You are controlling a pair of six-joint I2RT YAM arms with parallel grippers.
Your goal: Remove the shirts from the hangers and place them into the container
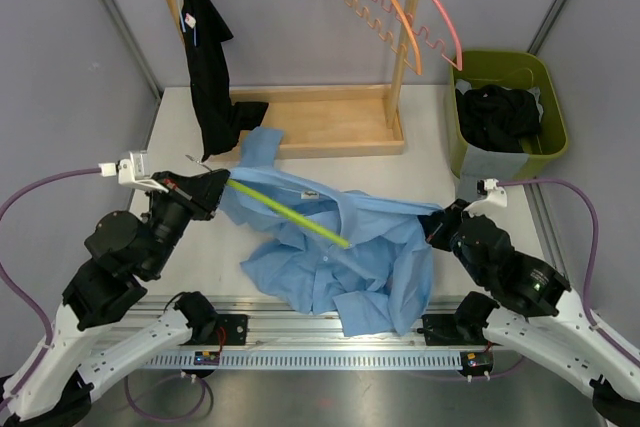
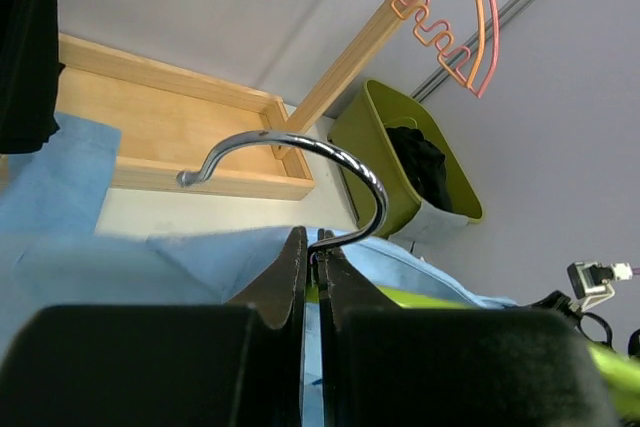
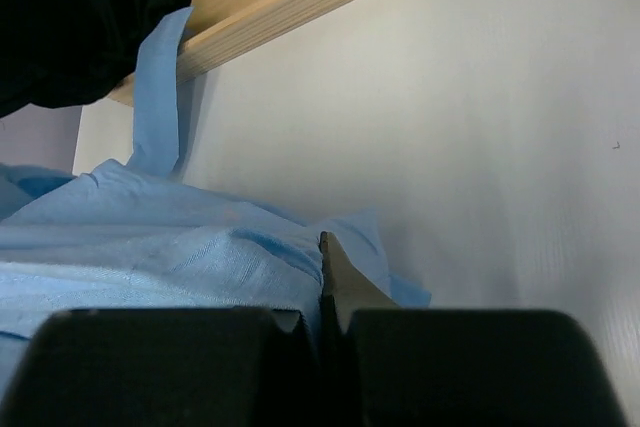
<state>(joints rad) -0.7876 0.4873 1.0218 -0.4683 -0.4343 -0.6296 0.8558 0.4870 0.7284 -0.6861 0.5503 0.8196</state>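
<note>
Both tools are pressed shut: the left tool (image 1: 214, 188) pinches the green hanger (image 1: 292, 213) at the base of its metal hook (image 2: 300, 147), the right tool (image 1: 436, 226) pinches a fold of the light blue shirt (image 1: 345, 267). The hanger's long axis runs from the left tool toward the right one, inside the shirt on the counter (image 1: 425, 162) between them; pulling apart along that line should free it. The container (image 1: 553, 122) stands just beyond the right tool, the nearer arm.

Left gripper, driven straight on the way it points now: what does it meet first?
Likely the light blue shirt: a fold lies just beyond the left gripper, which is shut on the green hanger. Behind it stands the near wall of the wooden tray; depth is unclear.
</note>
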